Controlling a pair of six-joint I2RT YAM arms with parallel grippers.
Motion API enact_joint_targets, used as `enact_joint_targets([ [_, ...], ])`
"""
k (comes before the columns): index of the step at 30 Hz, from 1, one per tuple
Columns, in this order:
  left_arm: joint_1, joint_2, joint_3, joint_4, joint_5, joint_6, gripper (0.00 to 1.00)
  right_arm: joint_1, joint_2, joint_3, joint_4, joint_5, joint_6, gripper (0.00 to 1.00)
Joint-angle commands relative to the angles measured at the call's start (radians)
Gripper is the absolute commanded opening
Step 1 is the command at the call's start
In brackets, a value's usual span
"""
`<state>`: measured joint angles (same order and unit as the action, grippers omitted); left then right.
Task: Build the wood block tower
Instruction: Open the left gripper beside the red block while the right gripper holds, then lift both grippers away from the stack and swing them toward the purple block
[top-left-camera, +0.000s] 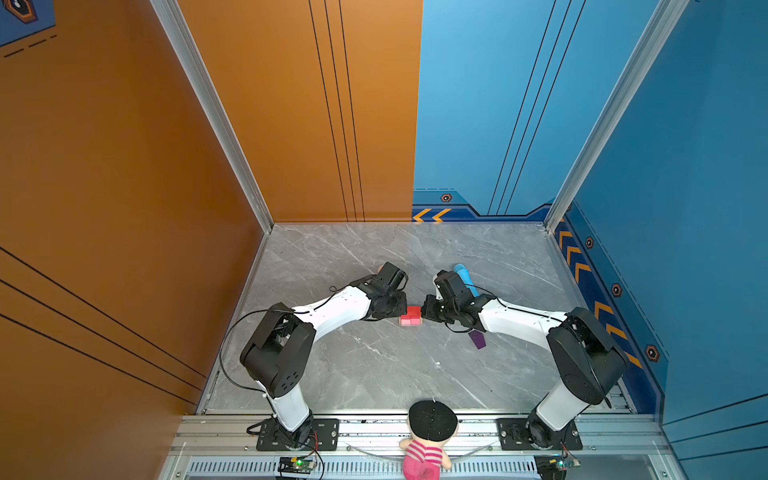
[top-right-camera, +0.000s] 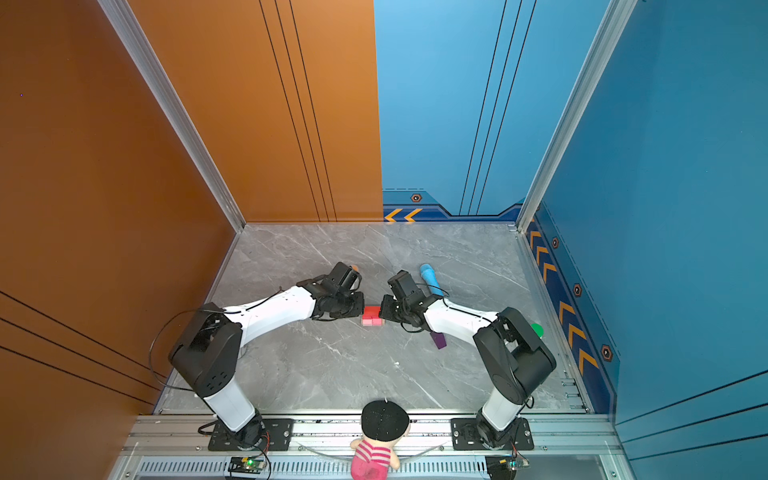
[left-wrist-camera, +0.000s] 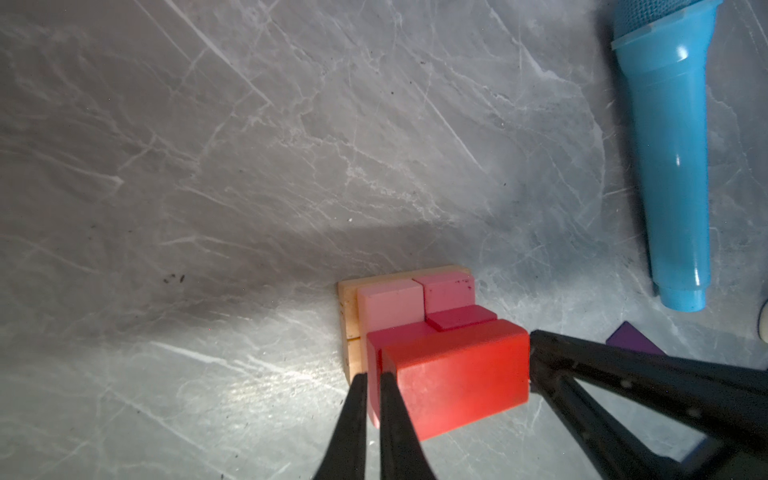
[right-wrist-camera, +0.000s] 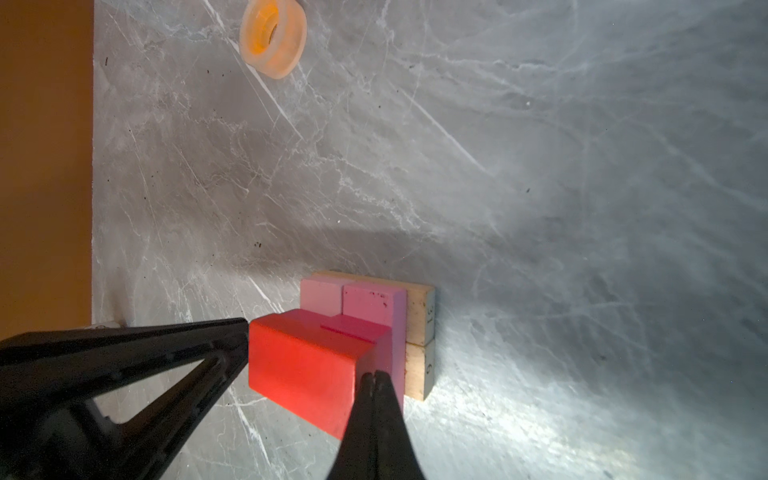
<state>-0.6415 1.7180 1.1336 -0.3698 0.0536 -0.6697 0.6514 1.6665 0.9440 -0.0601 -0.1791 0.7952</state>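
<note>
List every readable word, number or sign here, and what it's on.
"6" (or "9", orientation unclear): handwritten on the end of one tan wooden slab.
Handwritten marks on the neighbouring tan wooden slab: too blurred to read.
Orange chevron arrows, no words: blue wall trim.
Nothing else legible.

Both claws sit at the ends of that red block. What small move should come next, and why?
Probably the right gripper should back off toward the purple house-shaped piece. The red brick already sits on the tower, and that purple piece is the only block lying loose, nearest this gripper.
</note>
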Motion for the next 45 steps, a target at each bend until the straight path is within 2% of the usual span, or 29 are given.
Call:
enact_joint_targets([
  [1,0.006,-0.035,-0.009,-0.015,-0.015,0.008,0.11,-0.003,0.013,0.027,-0.018,-0.010,0.018,0.00],
  [32,0.015,-0.051,-0.024,-0.024,-0.029,0.004,0.10,-0.004,0.027,0.033,-0.020,-0.010,0.019,0.00],
  [45,0.024,-0.139,-0.036,-0.045,-0.053,0.018,0.11,-0.034,-0.074,-0.008,-0.072,0.034,0.005,0.00],
])
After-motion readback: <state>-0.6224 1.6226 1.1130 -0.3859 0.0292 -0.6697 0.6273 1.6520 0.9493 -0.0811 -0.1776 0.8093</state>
